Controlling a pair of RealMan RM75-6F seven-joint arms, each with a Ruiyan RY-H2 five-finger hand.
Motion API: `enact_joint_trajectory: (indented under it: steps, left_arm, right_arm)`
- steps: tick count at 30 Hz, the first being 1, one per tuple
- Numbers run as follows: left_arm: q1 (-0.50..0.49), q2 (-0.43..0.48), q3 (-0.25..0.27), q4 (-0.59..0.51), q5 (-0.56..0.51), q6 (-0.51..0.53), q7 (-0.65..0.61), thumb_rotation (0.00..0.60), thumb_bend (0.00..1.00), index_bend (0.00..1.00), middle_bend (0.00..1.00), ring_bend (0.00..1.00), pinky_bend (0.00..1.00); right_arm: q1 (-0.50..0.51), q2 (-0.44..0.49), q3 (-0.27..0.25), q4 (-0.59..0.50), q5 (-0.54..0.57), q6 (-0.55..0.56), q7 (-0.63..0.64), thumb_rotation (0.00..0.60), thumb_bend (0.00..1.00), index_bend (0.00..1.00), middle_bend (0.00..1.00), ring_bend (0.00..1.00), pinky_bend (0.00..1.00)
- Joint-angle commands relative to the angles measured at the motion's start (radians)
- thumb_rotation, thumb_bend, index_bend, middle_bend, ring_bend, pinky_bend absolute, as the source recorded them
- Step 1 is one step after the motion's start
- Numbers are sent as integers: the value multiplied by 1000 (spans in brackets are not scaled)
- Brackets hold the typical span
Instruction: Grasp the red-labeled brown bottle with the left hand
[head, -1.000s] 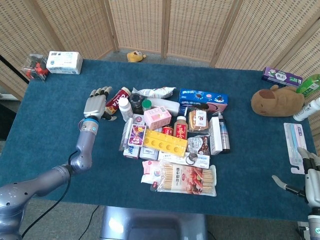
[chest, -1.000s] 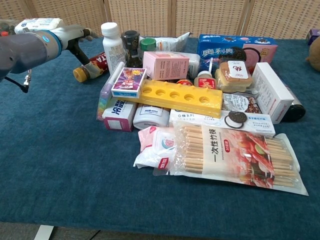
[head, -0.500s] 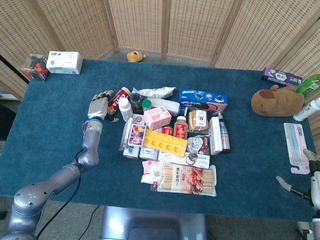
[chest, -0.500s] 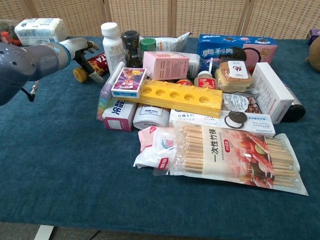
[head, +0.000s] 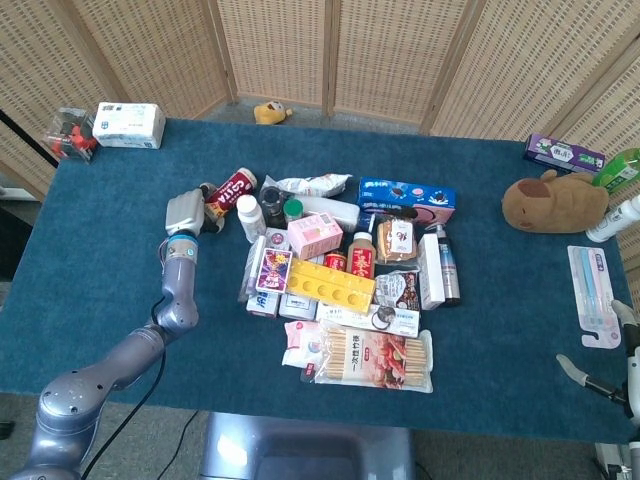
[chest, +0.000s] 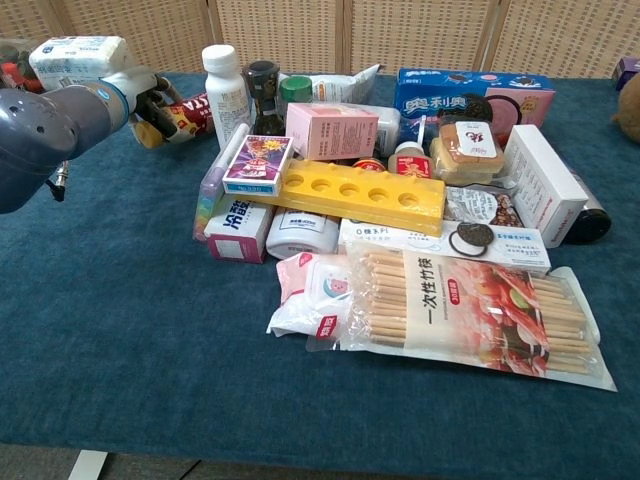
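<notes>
In the upper left of the chest view, the left hand is clenched around the red-labeled brown bottle, which lies tilted with its yellow cap toward the hand. In the head view the same bottle sits left of centre, at the left edge of the pile of goods, just beside a white pill bottle. The blue table carries the heap. At the lower right corner of the head view, the right hand shows only partly; it is released.
</notes>
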Motion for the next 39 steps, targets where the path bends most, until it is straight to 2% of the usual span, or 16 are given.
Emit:
enact_joint_trajectory:
  steps: [1, 3, 7, 15, 21, 30, 39]
  left_arm:
    - [8, 15, -14, -10, 15, 7, -22, 600, 632, 566, 493, 698, 776]
    - [22, 37, -25, -42, 24, 10, -48, 600, 653, 617, 552, 735, 807]
    - [76, 103, -35, -170, 72, 50, -123, 600, 658, 641, 585, 758, 827]
    - [241, 326, -75, -573, 128, 122, -287, 600, 667, 678, 631, 800, 870]
    - [340, 476, -116, -819, 163, 169, -393, 600, 666, 678, 632, 800, 871]
    - [456, 636, -165, -1080, 275, 252, -551, 600, 667, 678, 632, 800, 871]
    - [529, 761, -196, -1264, 388, 351, -629, 600, 663, 676, 631, 800, 872]
  right_arm:
    - [-1, 5, 3, -1, -1, -2, 6, 336, 64, 0, 0, 0, 0]
    - [0, 5, 6, 0, -4, -3, 8, 335, 63, 0, 0, 0, 0]
    - [8, -2, 8, 5, -10, -14, 8, 339, 62, 0, 0, 0, 0]
    - [29, -28, 12, 31, -13, -47, 18, 342, 61, 0, 0, 0, 0]
    - [35, -40, 13, 53, -10, -62, 28, 340, 61, 0, 0, 0, 0]
    - [41, -51, 11, 72, -21, -78, 45, 339, 62, 0, 0, 0, 0]
    - [49, -88, 3, 102, -35, -100, 66, 336, 63, 0, 0, 0, 0]
